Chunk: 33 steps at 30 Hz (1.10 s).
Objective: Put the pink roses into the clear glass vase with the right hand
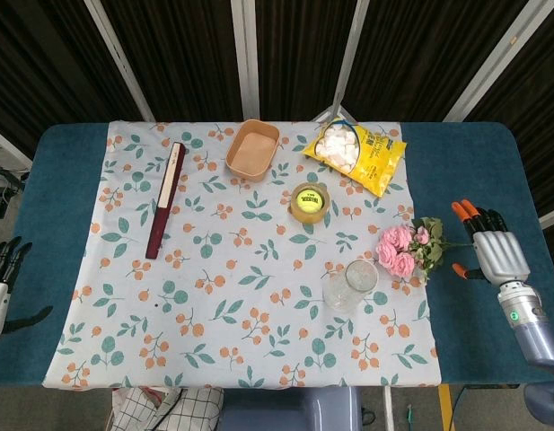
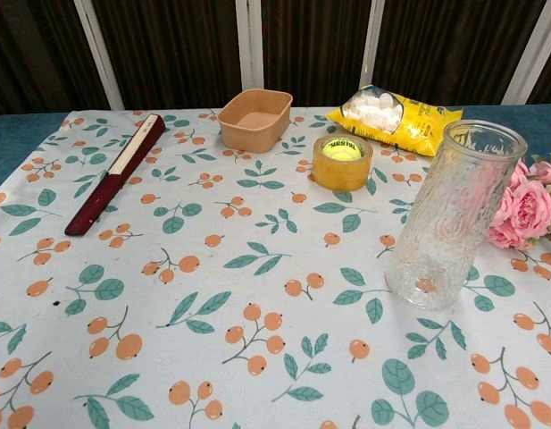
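The pink roses point(image 1: 404, 248) lie on the right edge of the floral cloth, blooms toward the left and green stem pointing right; the chest view shows their blooms point(image 2: 528, 211) at its right border. The clear glass vase point(image 1: 350, 285) stands upright just left of and nearer than the roses, large in the chest view point(image 2: 454, 214). My right hand point(image 1: 488, 251) hovers open over the blue table, a short way right of the stem, fingers spread and orange tips pointing away. My left hand point(image 1: 0, 278) is open at the far left edge, holding nothing.
A yellow tape roll point(image 1: 310, 201) sits behind the vase. A marshmallow bag point(image 1: 356, 153), a tan bowl point(image 1: 252, 149) and a dark red closed fan point(image 1: 164, 199) lie farther back and left. The floral cloth point(image 1: 214, 296) covers the middle of the blue table.
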Motion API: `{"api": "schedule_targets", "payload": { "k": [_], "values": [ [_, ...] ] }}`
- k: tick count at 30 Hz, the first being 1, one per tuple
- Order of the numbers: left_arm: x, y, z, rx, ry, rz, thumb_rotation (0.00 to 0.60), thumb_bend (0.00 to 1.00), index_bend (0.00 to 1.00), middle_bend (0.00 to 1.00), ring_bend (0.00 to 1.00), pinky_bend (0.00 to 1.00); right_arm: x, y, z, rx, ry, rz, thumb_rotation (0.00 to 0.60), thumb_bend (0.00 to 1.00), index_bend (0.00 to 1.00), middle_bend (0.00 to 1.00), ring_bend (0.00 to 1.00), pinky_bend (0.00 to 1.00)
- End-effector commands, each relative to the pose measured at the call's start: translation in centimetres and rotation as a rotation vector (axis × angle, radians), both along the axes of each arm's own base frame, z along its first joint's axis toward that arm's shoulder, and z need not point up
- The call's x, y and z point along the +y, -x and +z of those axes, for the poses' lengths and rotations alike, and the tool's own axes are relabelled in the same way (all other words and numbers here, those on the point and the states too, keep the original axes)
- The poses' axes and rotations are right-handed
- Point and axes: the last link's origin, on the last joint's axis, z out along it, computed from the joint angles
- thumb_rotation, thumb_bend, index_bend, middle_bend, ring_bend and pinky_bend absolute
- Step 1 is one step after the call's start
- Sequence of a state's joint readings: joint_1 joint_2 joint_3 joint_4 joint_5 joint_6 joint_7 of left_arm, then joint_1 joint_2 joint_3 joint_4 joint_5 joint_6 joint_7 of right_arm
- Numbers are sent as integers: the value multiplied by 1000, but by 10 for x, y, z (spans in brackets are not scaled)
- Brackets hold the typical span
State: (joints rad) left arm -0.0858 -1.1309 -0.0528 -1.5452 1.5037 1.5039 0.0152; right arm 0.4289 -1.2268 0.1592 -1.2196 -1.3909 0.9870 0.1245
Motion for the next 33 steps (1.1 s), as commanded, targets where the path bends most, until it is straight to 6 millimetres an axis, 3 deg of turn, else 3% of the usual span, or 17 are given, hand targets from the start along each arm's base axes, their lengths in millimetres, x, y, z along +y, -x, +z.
{"api": "schedule_targets", "payload": {
  "k": [1,14,17,21,25,28,31,33],
  "values": [
    [1,1,0,-7,5,10,600,0,0,0,0,0,-14,-3,-18,41,-59,10,600,250,0,0,0,0],
    [4,3,3,-20,14,37,600,0,0,0,0,0,-43,-5,-58,104,-160,23,600,250,0,3,0,0],
    [5,3,3,-23,16,42,600,0,0,0,0,0,-49,-8,-66,111,-174,33,600,251,10,42,12,0],
    [6,4,2,-27,20,48,600,0,0,0,0,0,-56,-13,-76,103,-180,46,600,250,115,147,104,27],
    [8,4,3,-31,22,54,600,0,0,0,0,0,-60,-15,-86,99,-190,49,600,248,290,312,278,208],
    [8,4,3,-36,24,58,600,0,0,0,0,0,-61,-16,-90,90,-185,59,600,306,519,503,470,405],
    [8,3,3,-39,28,57,600,0,0,0,0,0,-61,-16,-91,82,-175,75,600,372,644,601,563,487],
    [8,3,3,-41,30,57,600,0,0,0,0,0,-60,-15,-89,75,-170,82,600,382,660,612,573,491]
  ]
}}
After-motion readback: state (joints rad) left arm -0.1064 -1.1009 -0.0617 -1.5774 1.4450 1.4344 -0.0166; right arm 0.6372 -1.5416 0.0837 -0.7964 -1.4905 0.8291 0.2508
